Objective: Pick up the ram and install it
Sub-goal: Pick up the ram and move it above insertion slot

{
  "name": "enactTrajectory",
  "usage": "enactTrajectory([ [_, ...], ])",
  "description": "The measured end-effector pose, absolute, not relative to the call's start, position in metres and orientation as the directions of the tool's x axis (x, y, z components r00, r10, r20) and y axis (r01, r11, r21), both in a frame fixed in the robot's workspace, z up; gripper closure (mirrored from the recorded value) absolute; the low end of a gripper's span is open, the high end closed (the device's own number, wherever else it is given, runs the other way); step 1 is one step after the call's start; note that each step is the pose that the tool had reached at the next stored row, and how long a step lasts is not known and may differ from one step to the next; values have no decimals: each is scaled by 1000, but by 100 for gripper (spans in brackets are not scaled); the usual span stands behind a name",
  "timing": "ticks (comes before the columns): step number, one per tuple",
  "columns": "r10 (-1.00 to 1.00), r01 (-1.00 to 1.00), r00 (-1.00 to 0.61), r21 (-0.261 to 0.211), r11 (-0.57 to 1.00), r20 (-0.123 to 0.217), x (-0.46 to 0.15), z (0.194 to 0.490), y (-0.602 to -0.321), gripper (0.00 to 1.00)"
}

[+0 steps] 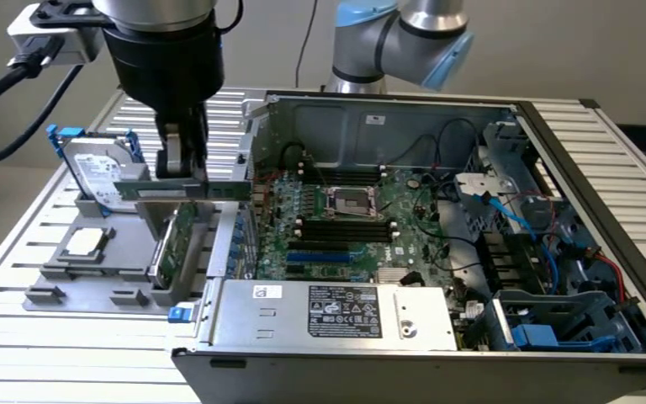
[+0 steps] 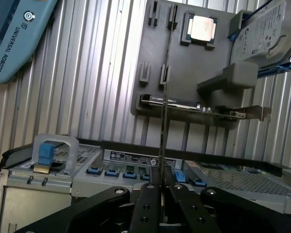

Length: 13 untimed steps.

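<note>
Between black gripper's clamped fingers: long thin green ram stick, picked up; seating in nearby black motherboard slots outstanding.

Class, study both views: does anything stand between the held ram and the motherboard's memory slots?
Yes. The gripper holds the ram above the grey fixture, outside the computer case. The case's metal wall stands between it and the black memory slots inside.

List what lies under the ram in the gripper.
Under the ram, clamped in the gripper, sit the gray holder tray and the expansion card standing in it. The ram's edge covers a thin strip of tray, so what lies there cannot be seen.
</note>
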State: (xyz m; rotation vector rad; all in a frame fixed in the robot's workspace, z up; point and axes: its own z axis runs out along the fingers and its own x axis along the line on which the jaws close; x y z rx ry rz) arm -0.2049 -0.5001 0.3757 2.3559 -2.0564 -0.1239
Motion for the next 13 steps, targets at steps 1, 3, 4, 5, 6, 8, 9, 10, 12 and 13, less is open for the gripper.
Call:
enactTrajectory([
  [1, -990, -989, 134, 61, -137, -52, -203, 376, -499, 86],
  [3, -989, -988, 135, 62, -138, -53, -199, 376, -499, 86],
  [4, -989, -988, 135, 63, -139, -54, -196, 377, -498, 86],
  [5, -989, -988, 136, 65, -139, -56, -194, 379, -498, 86],
  [6, -989, -988, 136, 66, -140, -58, -191, 381, -498, 86],
  [8, -989, -988, 138, 68, -142, -61, -186, 384, -498, 86],
  [9, -988, -987, 138, 69, -142, -62, -183, 385, -498, 86],
  [10, -988, -987, 138, 70, -143, -62, -179, 386, -498, 86],
  [12, -988, -987, 139, 72, -144, -63, -174, 387, -498, 86],
  [13, -988, -987, 140, 73, -144, -63, -171, 388, -498, 86],
])
